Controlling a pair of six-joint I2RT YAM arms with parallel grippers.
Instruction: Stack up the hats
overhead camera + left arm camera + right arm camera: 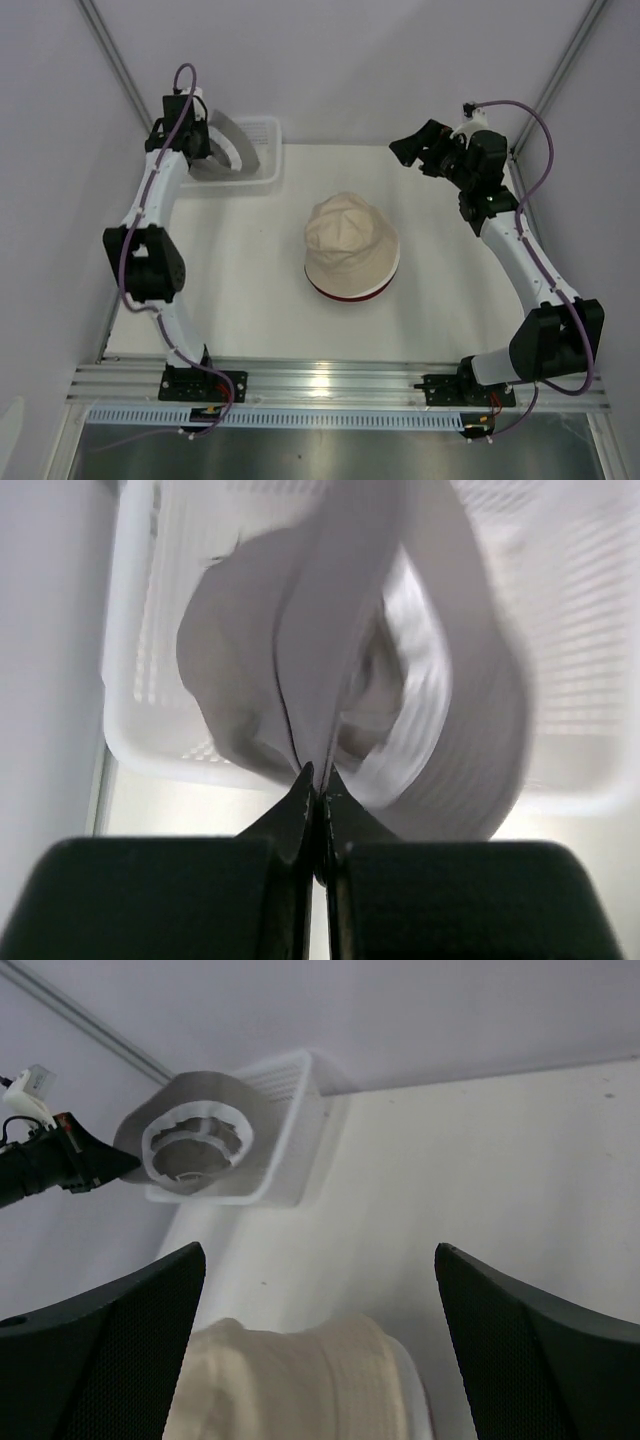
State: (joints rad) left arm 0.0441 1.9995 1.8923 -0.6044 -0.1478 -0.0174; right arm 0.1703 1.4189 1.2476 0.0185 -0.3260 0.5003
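A beige hat [350,237] sits on top of a white hat and a dark red hat [345,293] in one stack at the middle of the table; only their brim edges show. The stack also shows low in the right wrist view [300,1380]. My left gripper [207,140] is shut on the brim of the grey hat [232,145] and holds it hanging over the white mesh basket [268,150]. In the left wrist view the grey hat [330,660] hangs from the shut fingertips [318,780]. My right gripper [418,153] is open and empty, raised at the back right.
The white mesh basket [560,770] stands at the back left corner of the table. Grey enclosure walls close in the left, back and right. An aluminium rail [330,385] with both arm bases runs along the near edge.
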